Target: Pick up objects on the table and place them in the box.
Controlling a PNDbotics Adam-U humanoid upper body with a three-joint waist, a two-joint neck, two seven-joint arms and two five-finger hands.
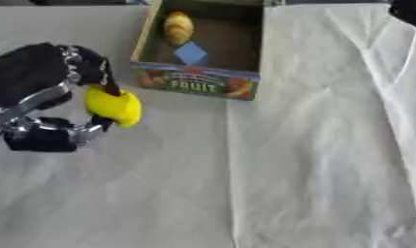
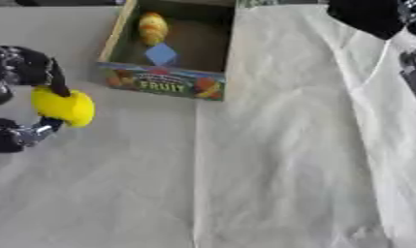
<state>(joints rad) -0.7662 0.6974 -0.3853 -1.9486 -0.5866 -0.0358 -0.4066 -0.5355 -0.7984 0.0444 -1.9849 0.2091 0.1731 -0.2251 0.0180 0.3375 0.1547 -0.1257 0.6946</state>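
A yellow fruit-shaped object [image 1: 114, 106] sits pinched between the fingers and thumb of the left hand [image 1: 54, 97], left of the fruit box [image 1: 197, 83]. The hand hangs above the desk [image 1: 287, 169], fingers pointing right. Only a dark part of the right hand [image 2: 368, 15] shows; its fingers cannot be told

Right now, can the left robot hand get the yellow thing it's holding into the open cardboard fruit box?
Probably yes. The left robot hand pinches the rounded yellow object beside the open-topped cardboard fruit box, and nothing stands between them.

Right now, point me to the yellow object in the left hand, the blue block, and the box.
yellow object [image 1: 114, 106], left eye view, middle of its visible face.
blue block [image 1: 190, 53], left eye view, centre of its top.
box [image 1: 197, 83], left eye view, printed front wall.
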